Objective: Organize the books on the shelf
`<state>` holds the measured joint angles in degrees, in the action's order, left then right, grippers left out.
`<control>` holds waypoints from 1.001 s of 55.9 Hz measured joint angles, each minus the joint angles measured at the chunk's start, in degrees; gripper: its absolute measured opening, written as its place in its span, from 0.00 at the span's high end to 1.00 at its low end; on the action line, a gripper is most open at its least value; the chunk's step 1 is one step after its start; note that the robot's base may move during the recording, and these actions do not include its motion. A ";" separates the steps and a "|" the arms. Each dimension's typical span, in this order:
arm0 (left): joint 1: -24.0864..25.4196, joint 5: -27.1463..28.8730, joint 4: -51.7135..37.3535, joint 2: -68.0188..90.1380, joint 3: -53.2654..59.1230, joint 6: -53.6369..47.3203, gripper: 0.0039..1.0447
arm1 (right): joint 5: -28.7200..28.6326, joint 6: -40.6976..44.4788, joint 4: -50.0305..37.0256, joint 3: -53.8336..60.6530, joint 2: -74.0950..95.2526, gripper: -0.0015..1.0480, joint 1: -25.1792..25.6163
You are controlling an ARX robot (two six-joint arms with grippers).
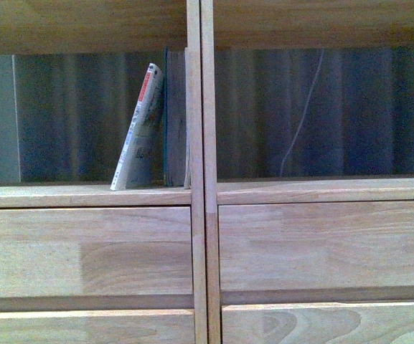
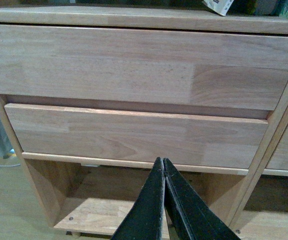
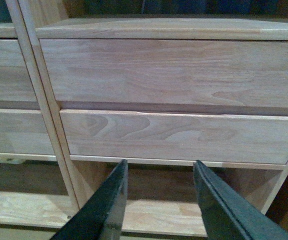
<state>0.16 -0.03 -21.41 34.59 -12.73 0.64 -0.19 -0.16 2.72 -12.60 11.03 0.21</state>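
The white paperback (image 1: pixel 138 129) leaned rightward, top against the dark-edged book (image 1: pixel 169 118) by the central divider (image 1: pixel 200 172), left of frame centre. The left gripper (image 2: pixel 163 167), pressed together, sat below it, nearer; the right gripper (image 3: pixel 159 172) hung spread.

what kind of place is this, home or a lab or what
Probably a home-style room or a mock-up of one; I can't tell which. A light-wood bookcase with flat drawer fronts fills the view, a white paperback leans in the left compartment, and a curtain-like backdrop hangs behind. Wood-look flooring shows below.
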 joint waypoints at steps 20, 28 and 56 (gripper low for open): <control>-0.07 0.00 0.96 -7.65 6.16 -0.02 0.98 | 0.00 0.02 -1.31 5.73 -4.98 0.97 0.00; -0.07 0.00 2.67 -11.10 7.98 -0.02 0.98 | 0.00 0.02 -1.73 7.41 -6.25 0.97 0.00; -0.11 0.04 7.56 -20.57 12.09 -0.07 0.98 | -0.02 0.02 -2.47 11.78 -10.38 0.97 -0.04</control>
<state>0.05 0.01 -13.85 14.02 -0.64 0.58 -0.21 -0.14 0.25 -0.82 0.64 0.16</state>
